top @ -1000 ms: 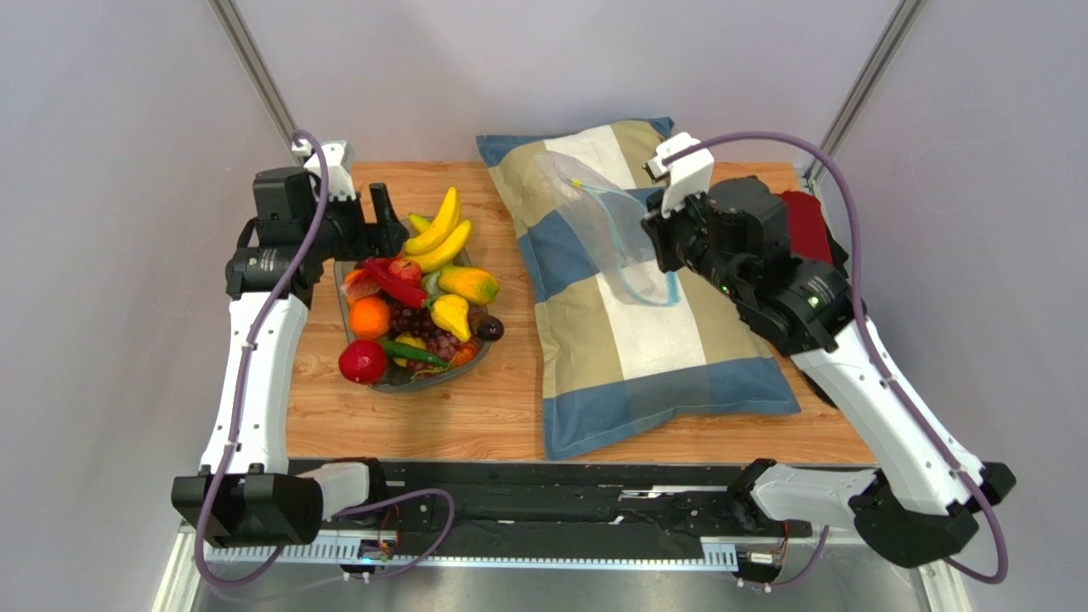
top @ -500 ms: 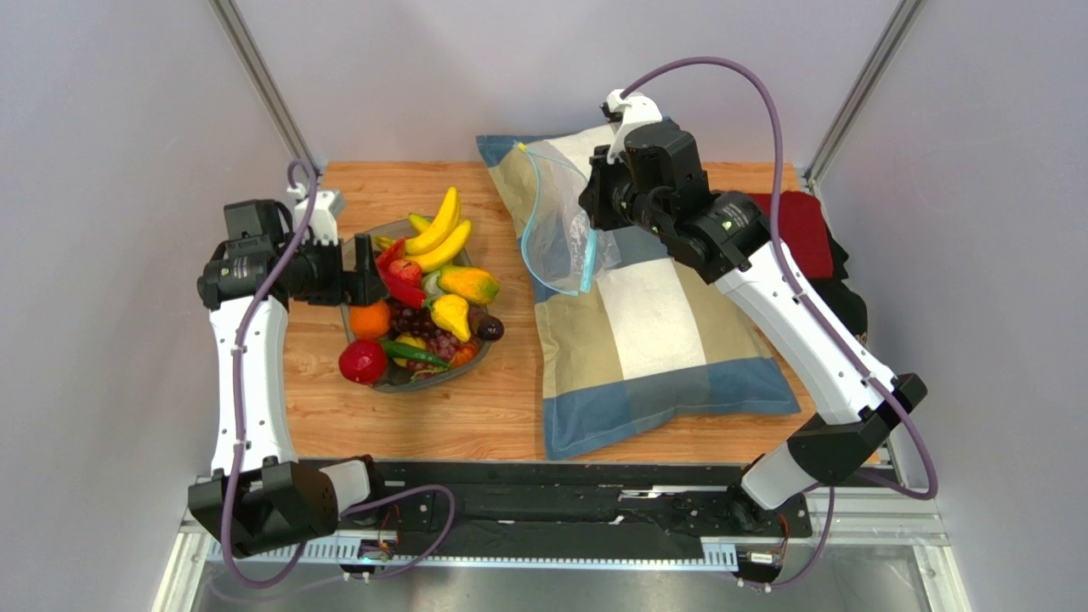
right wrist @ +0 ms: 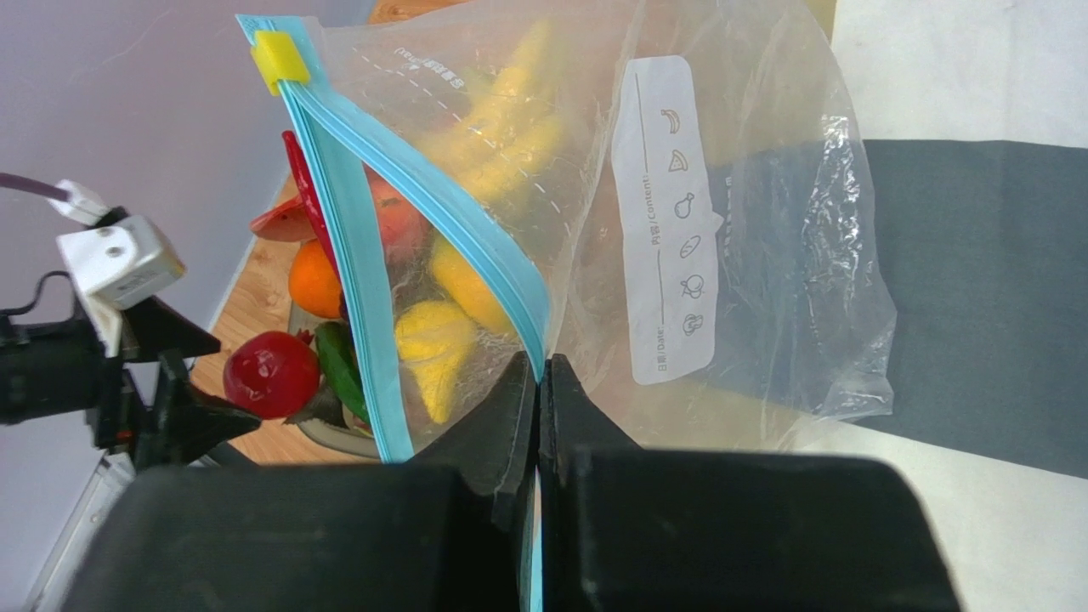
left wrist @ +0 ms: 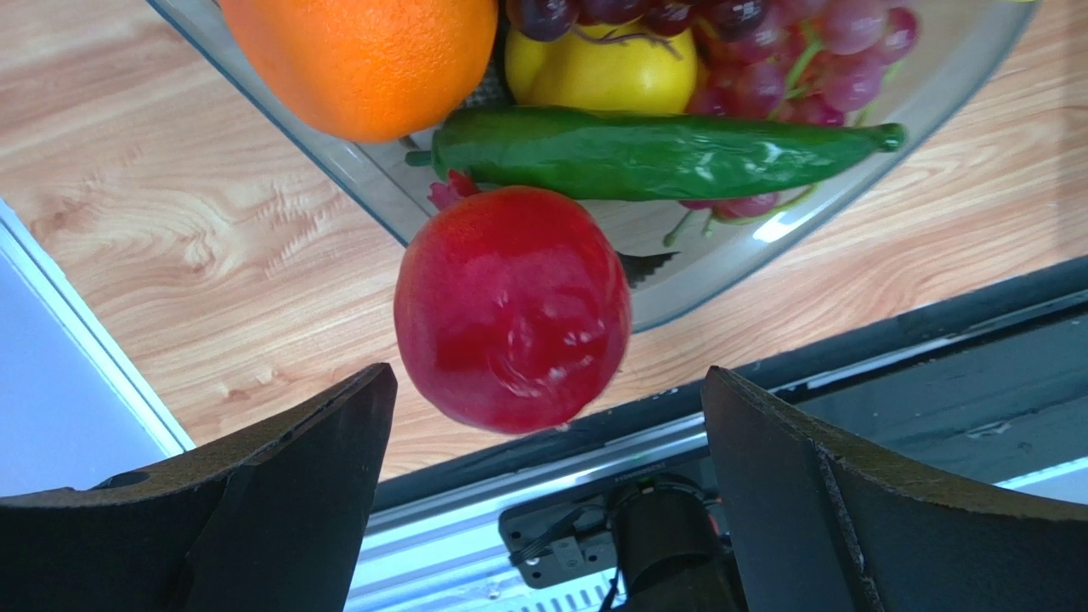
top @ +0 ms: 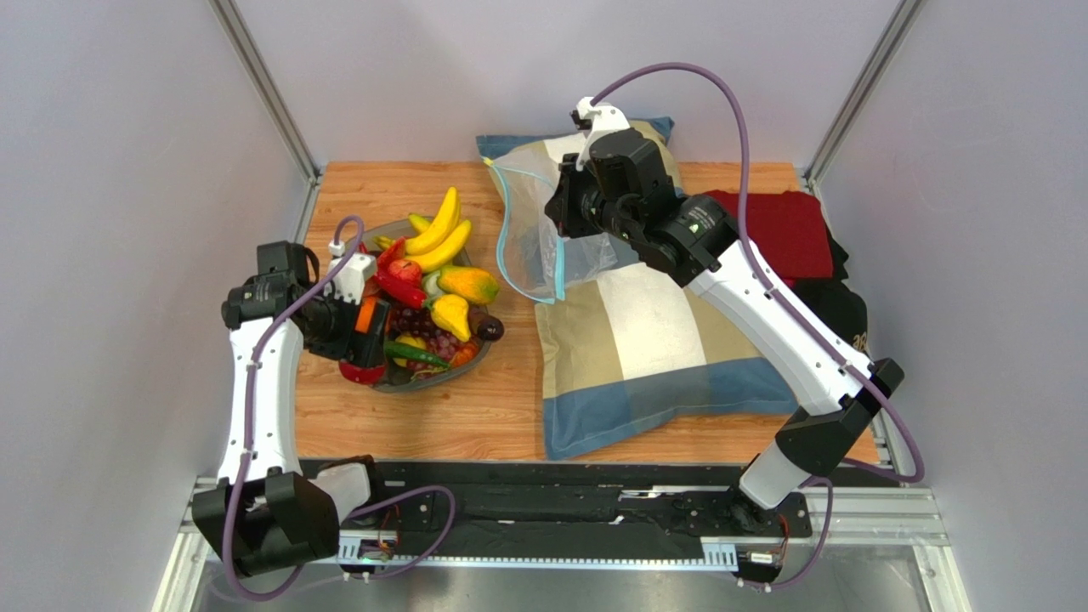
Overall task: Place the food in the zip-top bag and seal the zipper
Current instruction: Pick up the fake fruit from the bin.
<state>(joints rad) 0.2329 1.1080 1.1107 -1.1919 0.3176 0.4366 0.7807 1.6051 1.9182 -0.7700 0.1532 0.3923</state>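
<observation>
At the dish's [left wrist: 747, 249] left rim, the left gripper [left wrist: 543, 383] spreads wide around the red fruit [left wrist: 511, 306], apparently ready to lift it. Right of the dish, the right gripper [right wrist: 536, 383] pinches the zipper [right wrist: 422, 191], holding the zip-top bag [right wrist: 754, 255] aloft with its mouth gaping dishward, likely for loading.

The zip-top bag [right wrist: 766, 255], pinched in the right gripper [right wrist: 539, 379], bears a white label [right wrist: 671, 217] just above and right of the fingertips. It shows a column of small food pictograms, perhaps a banana and a drumstick, beside lettering too fine to read.
</observation>
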